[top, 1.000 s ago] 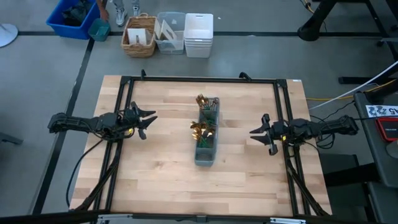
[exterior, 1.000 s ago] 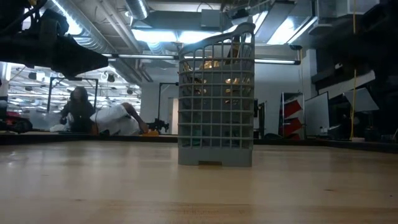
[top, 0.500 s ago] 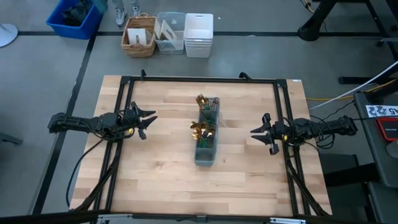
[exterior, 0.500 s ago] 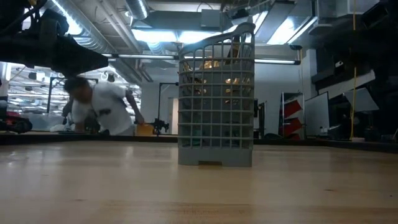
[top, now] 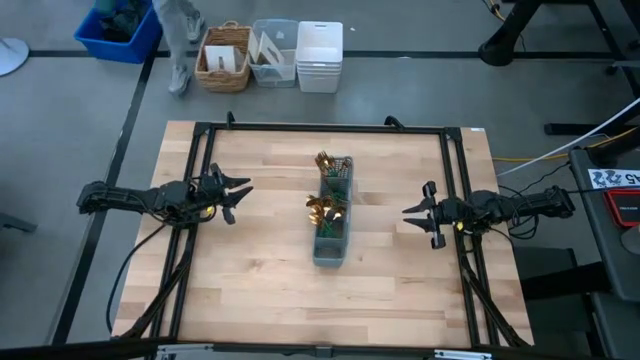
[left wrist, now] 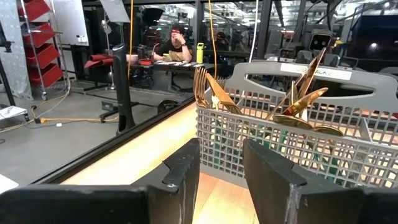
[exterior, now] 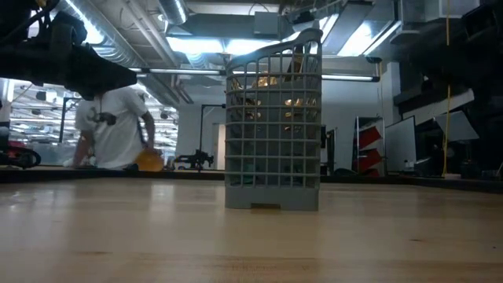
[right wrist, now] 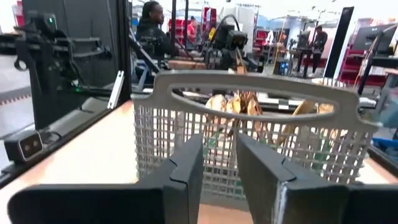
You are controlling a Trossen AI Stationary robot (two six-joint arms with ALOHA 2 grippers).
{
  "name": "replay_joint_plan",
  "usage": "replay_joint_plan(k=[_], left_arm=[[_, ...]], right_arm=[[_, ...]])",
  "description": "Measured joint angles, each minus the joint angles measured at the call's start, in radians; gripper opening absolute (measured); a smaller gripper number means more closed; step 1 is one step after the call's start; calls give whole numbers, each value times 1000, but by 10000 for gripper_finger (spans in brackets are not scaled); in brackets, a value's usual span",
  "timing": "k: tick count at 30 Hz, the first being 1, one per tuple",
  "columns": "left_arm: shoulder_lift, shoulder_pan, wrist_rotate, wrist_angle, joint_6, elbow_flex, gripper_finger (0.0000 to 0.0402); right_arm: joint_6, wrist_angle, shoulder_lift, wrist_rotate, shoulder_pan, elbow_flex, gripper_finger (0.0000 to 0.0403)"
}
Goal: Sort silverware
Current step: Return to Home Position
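Note:
The silverware, gold heads (top: 323, 206) with green handles down, stands upright in a narrow grey mesh caddy (top: 333, 240) at the table's middle. More gold heads (top: 326, 161) show in its far compartment. The caddy (exterior: 273, 134) rests on its base. My left gripper (top: 240, 192) hovers open to the caddy's left, a hand's width away, pointing at it. My right gripper (top: 412, 213) hovers open to its right, also pointing at it. Each wrist view shows forks and spoons (left wrist: 298, 93) (right wrist: 239, 106) above the caddy's rim, past the open fingers (left wrist: 221, 155) (right wrist: 219, 149).
Black frame rails (top: 320, 128) run along the table's far, left and right sides. Bare wood lies near the caddy on both sides and toward the near edge. Beyond the far edge stand a wicker basket (top: 224, 58), white bins (top: 319, 55) and a person (exterior: 114, 130).
My left arm and the caddy have kept still; my right gripper has turned a little. The person beyond the table's far edge has risen from a crouch and stepped along the floor.

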Motion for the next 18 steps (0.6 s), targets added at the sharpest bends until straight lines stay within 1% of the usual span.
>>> replay_joint_plan(k=[4,18], left_arm=[[0,0,0,0,0,0,115],[0,0,0,0,0,0,115]], right_arm=[[-1,-42,1,-1,0,0,99],[-27,-45,8,-1,0,0,99]])
